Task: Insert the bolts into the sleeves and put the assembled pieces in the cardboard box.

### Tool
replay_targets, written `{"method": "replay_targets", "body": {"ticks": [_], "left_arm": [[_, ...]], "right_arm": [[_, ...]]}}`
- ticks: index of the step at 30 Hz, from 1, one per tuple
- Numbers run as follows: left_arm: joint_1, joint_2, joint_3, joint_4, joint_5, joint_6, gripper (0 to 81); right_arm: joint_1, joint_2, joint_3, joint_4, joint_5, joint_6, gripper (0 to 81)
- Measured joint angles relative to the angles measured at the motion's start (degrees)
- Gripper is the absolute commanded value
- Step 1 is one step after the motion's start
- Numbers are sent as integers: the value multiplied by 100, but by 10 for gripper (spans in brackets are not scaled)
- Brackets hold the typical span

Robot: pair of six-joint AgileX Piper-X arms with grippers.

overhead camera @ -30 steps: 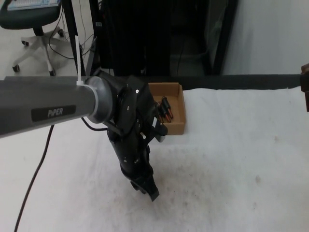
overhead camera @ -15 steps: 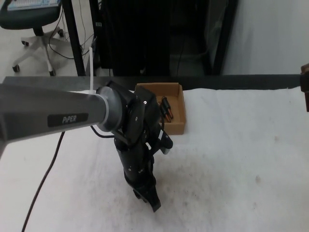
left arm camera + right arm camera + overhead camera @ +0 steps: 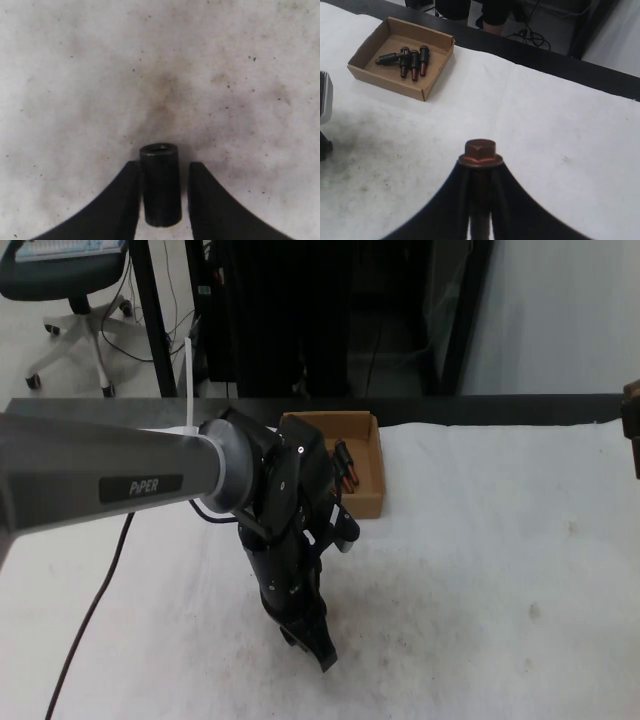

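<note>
Black sleeve between the left gripper's open fingers, copper bolt clamped in the right gripper, head past its tips, cardboard box well ahead.

Open cardboard box at twelve o'clock on the bench, by its far edge, holding four assembled pieces lying flat. Copper-coloured hex-head bolt, shank clamped in the right gripper. Short black hollow sleeve, open end showing.
</note>
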Motion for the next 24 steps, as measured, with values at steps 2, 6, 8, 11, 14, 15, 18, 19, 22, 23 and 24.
{"method": "replay_targets", "body": {"ticks": [2,6,8,11,14,15,18,19,22,23,24], "left_arm": [[0,0,0,-33,0,0,306],[0,0,0,-33,0,-10,306],[0,0,0,-33,0,-87,306],[0,0,0,-17,0,-88,306],[0,0,0,-9,-74,-88,306],[0,0,0,-9,-91,-88,306],[0,0,0,-9,-102,-88,303],[0,0,0,-3,-101,-88,283],[0,0,0,-3,-112,-88,118],[0,0,0,-3,-147,-88,47],[0,0,0,-3,-197,-101,2]], "right_arm": [[0,0,0,5,0,0,8],[0,0,0,5,0,0,8],[0,0,0,5,0,0,8],[0,0,0,5,0,0,8],[0,0,0,5,0,0,8],[0,0,0,5,0,0,8],[0,0,0,5,0,0,8],[0,0,0,5,0,0,8],[0,0,0,5,0,0,8],[0,0,0,5,0,0,8],[0,0,0,5,0,0,8]]}}
